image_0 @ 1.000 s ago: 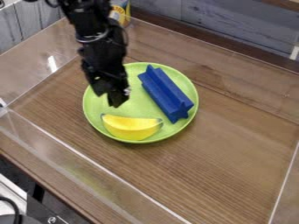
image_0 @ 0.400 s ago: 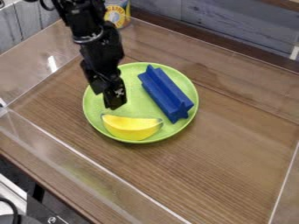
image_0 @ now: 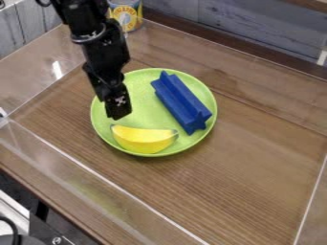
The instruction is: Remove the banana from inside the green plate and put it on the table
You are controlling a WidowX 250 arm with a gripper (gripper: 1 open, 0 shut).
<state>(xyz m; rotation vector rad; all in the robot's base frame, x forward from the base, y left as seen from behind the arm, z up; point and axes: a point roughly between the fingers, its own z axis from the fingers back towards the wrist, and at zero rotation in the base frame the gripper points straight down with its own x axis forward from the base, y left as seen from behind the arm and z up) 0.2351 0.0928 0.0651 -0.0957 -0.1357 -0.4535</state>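
The banana (image_0: 144, 141) lay inside the green plate (image_0: 111, 136), against its near rim; a grip taken off-centre on its curved body could have rolled it or dragged the plate along the worktop (image_0: 236, 182). The blue block (image_0: 182, 102) lay beside it in the plate, liable to be knocked by a wide or sideways approach. The gripper (image_0: 119, 113), spread and holding nothing, hung beyond the banana. Farther back stood a can (image_0: 125, 14), off the likely path.
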